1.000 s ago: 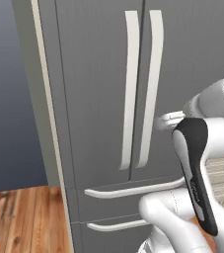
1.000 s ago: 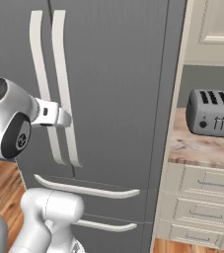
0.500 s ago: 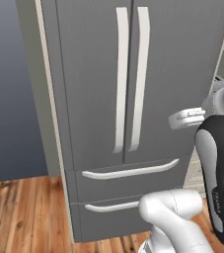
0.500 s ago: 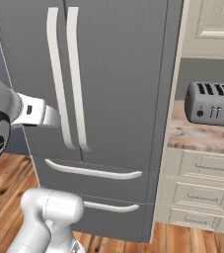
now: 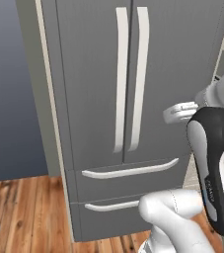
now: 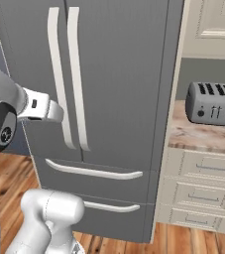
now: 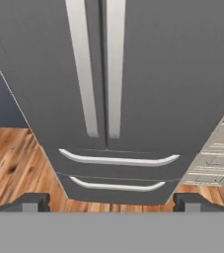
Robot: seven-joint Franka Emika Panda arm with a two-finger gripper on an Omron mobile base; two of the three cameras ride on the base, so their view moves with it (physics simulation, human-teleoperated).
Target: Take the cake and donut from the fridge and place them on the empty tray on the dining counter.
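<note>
Fridge: the tall grey French-door fridge (image 7: pixel 133 74) with long curved white handles (image 5: pixel 119 79) is fully closed.
Gripper: the two-finger gripper (image 7: pixel 111 201) is wide open and holds nothing.
Progress: very early; doors unopened, cake and donut presumably inside.

Glossy white rounded arm links, black joint covers, dark finger tips

The fridge (image 5: pixel 93 89) has matt grey door panels that look like smooth painted metal, with no visible sheen. Its long curved handles (image 5: pixel 131 74) are smooth off-white, like satin plastic. The floor (image 5: pixel 19 212) is warm brown wood with dark knots and visible grain. The toaster (image 6: pixel 214 103) looks like brushed grey metal. It stands on a pinkish, mottled marble table (image 6: pixel 203 138) above cream-painted drawers (image 6: pixel 198 196).
</note>
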